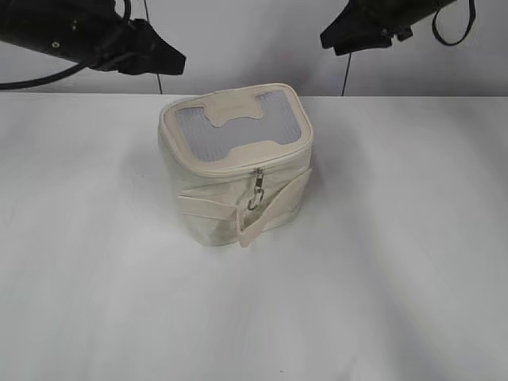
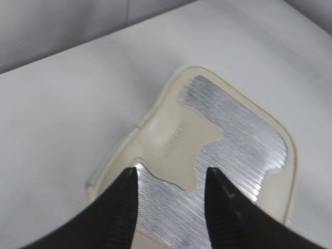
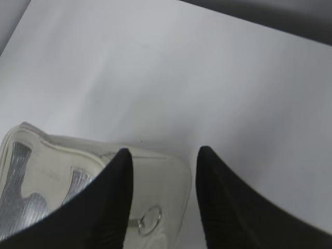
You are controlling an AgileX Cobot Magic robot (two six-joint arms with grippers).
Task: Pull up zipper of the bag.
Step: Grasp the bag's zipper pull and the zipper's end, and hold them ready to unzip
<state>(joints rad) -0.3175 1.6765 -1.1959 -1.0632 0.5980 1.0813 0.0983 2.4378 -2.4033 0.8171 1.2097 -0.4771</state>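
The cream-white bag stands upright at the table's middle, its lid with a grey mesh window and bone-shaped patch facing up. The zipper runs round the lid edge, with a silver slider and ring pull hanging at the front over the flat strap. My left gripper hangs open above and left of the bag; its wrist view looks down on the lid between open jaws. My right gripper is open, high at the back right; its view shows a ring pull between the jaws.
The bag stands on a plain white tabletop against a pale wall. Black cables hang behind the arms at the back. Nothing else stands on the table.
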